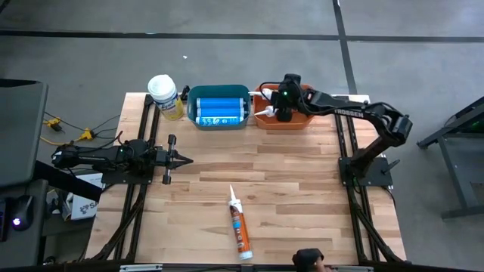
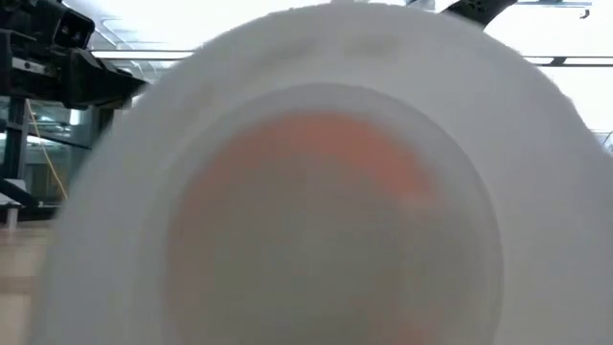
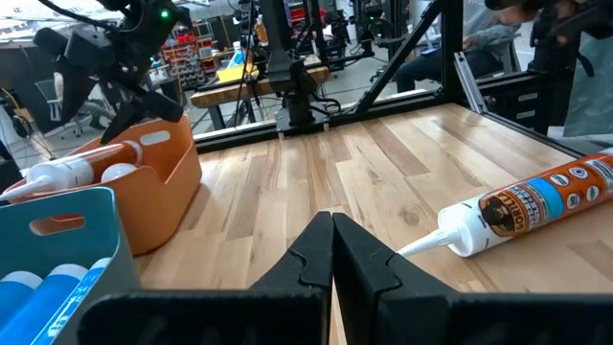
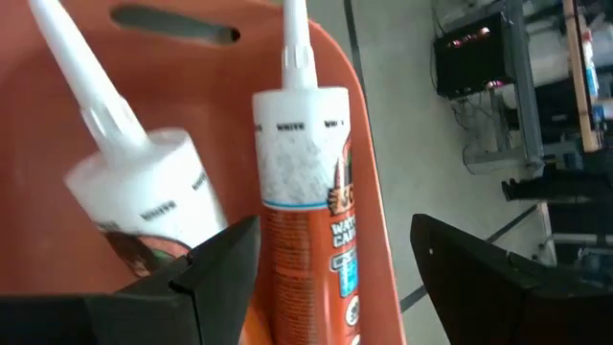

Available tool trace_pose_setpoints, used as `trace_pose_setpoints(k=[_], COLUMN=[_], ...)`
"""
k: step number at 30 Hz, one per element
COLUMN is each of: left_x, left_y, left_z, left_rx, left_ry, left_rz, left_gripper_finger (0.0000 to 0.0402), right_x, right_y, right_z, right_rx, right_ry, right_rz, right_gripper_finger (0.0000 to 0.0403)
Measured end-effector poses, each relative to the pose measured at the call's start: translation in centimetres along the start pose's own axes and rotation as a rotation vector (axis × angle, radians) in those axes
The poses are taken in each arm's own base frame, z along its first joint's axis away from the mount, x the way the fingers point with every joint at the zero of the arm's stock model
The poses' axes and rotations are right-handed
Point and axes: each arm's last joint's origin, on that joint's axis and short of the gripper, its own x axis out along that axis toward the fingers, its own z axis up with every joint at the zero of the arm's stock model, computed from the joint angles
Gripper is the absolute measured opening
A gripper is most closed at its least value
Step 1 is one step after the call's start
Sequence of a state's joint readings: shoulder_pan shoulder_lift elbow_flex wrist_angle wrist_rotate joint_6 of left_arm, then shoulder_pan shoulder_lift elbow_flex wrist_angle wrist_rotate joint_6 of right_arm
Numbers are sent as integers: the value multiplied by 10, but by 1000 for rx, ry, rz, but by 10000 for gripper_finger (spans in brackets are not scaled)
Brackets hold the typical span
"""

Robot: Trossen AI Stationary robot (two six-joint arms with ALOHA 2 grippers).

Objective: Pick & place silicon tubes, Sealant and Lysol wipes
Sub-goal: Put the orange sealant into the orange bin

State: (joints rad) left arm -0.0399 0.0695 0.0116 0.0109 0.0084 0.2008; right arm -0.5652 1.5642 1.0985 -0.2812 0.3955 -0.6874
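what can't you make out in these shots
- Low view: a blurred white and orange round shape fills the frame, hiding the table.
- Right wrist view: the lower ends of both tubes in the orange bin are cut off by the edge and hidden behind the fingers.
- High view: the Lysol wipes label is too small to read.

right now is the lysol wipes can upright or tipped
Upright: the high view shows the Lysol wipes lid-up, its round white lid facing the camera, beside the blue bin.

A wooden table [image 1: 302, 174] stands on grey floor [image 1: 227, 53]; yellow cables [image 1: 68, 132] lie off its left edge; beyond the table, workshop benches [image 3: 249, 81] and a seated person [image 3: 479, 38].
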Motion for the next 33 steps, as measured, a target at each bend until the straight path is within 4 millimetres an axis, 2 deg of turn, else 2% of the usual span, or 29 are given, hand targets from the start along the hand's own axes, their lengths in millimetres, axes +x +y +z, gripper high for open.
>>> trace_pose_setpoints(k=[7,11,24,33], left_x=[0,0,0,0], left_y=[0,0,0,0], left_z=[0,0,0,0], left_rx=[0,0,0,0], left_ry=[0,0,0,0], left_rz=[0,0,0,0], left_gripper_finger=[0,0,0,0], right_x=[-11,-25,-87,-108], right_y=[18,27,68,94], right_z=[10,14,30,32], right_rx=[183,251,497,663], right_ry=[39,29,-47,35], right_rz=[-32,10,303,526], right_gripper_finger=[266,267,267,267])
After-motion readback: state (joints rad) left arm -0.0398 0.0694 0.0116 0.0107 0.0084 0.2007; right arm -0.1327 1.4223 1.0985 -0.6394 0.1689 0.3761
